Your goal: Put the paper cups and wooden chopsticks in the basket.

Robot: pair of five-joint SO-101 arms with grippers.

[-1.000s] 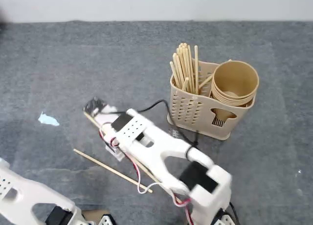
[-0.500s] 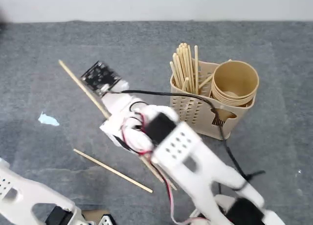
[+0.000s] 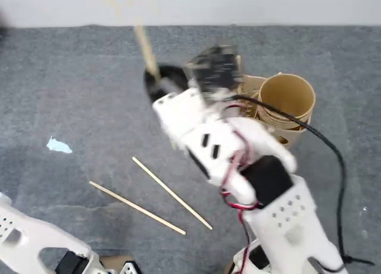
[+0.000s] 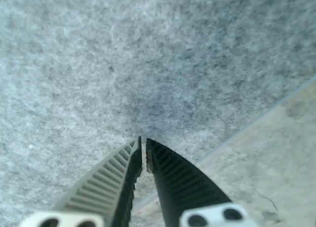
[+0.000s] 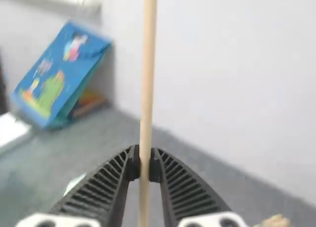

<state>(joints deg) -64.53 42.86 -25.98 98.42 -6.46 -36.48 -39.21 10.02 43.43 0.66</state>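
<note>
My right gripper (image 5: 143,169) is shut on a wooden chopstick (image 5: 147,79) that stands up between its fingers. In the high view that arm is raised beside the beige basket (image 3: 284,140), and the held chopstick (image 3: 144,49) slants up to the far left. A stack of paper cups (image 3: 287,98) sits in the basket's right compartment. Two more chopsticks lie on the grey mat: one (image 3: 171,192) in the middle and one (image 3: 136,207) nearer the front. My left gripper (image 4: 143,143) is shut on nothing, low over the mat.
A small light blue scrap (image 3: 58,145) lies on the mat at the left. The left arm's white base (image 3: 30,238) sits at the front left corner. A pale wall (image 3: 190,6) borders the far edge of the table.
The right arm has lifted the chopstick off the mat and swung up and to the right toward the basket. The two chopsticks on the mat now lie uncovered.
</note>
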